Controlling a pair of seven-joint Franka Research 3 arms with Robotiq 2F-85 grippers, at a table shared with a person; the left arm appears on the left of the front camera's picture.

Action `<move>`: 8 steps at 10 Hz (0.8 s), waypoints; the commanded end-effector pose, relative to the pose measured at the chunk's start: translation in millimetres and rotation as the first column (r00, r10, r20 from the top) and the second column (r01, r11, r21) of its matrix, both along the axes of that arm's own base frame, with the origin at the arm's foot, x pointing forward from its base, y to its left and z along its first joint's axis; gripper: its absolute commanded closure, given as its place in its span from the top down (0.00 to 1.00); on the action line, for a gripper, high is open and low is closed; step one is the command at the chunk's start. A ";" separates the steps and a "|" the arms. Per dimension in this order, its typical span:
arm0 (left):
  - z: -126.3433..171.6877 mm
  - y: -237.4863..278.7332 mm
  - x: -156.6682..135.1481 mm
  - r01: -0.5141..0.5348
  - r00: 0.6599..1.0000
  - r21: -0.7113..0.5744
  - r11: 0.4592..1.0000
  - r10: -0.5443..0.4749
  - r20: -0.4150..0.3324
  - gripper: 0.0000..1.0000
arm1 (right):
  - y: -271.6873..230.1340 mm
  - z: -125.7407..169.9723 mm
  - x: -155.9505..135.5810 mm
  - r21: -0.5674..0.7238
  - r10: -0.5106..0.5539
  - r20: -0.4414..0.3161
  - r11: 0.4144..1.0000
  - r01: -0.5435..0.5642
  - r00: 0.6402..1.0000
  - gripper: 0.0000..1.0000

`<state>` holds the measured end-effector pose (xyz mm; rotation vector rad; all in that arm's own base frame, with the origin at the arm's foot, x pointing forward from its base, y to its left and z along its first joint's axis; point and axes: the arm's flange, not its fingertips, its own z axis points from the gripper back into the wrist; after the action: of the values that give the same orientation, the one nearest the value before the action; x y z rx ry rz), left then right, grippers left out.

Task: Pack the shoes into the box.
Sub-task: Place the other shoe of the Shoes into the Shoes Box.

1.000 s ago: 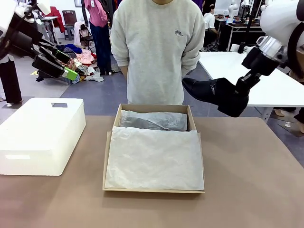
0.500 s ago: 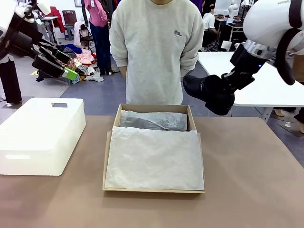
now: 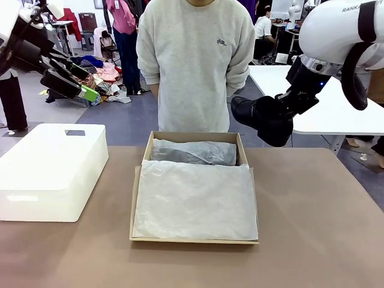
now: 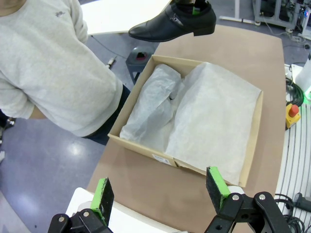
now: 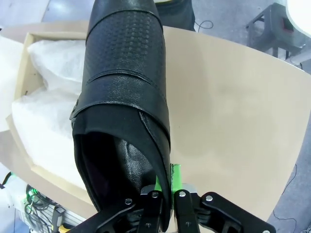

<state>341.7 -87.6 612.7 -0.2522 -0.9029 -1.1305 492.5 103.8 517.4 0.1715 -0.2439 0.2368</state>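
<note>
One black leather shoe (image 3: pixel 259 117) hangs in the air beyond the far right corner of the box (image 3: pixel 137 198), toe pointing left. My right gripper (image 3: pixel 282 110) is shut on its heel collar. In the right wrist view the gripper (image 5: pixel 165 193) pinches the collar's edge and the shoe (image 5: pixel 126 97) stretches away over the box (image 5: pixel 22 73). The brown cardboard box is lined with white tissue (image 3: pixel 195 201), and a dark shape (image 3: pixel 191 153) shows through the tissue at the far end. My left gripper (image 3: pixel 71 81) stays raised at the far left, open and empty. In its own view the left gripper (image 4: pixel 160 193) looks down on the box (image 4: pixel 141 148) and the shoe (image 4: pixel 172 24).
A white plastic bin (image 3: pixel 51 171) stands on the brown table (image 3: pixel 312 228) left of the box. A person in a grey sweatshirt (image 3: pixel 195 66) stands right behind the box at the far edge. A white table (image 3: pixel 354 111) lies beyond on the right.
My right arm has carried the shoe leftward and slightly up, closer to the box's far right corner. The left arm and the box have not moved.
</note>
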 end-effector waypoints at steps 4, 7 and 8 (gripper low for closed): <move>-0.9 1.8 0.2 0.019 1.000 -0.004 1.000 -0.019 0.004 1.00 | 27.0 13.5 -13.7 -0.002 -0.230 0.075 0.973 0.231 0.970 0.00; -0.9 1.8 0.2 0.019 1.000 -0.004 1.000 -0.019 0.004 1.00 | 84.2 23.2 -39.4 0.020 -0.484 0.033 0.875 0.484 0.874 0.00; -0.9 1.8 0.2 0.019 1.000 -0.004 1.000 -0.019 0.004 1.00 | 102.1 22.0 -42.7 0.003 -0.554 0.028 0.833 0.554 0.832 0.00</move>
<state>341.7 -87.6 612.6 -0.2520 -0.9027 -1.1305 452.2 190.7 540.5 0.1375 -0.3110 -0.2506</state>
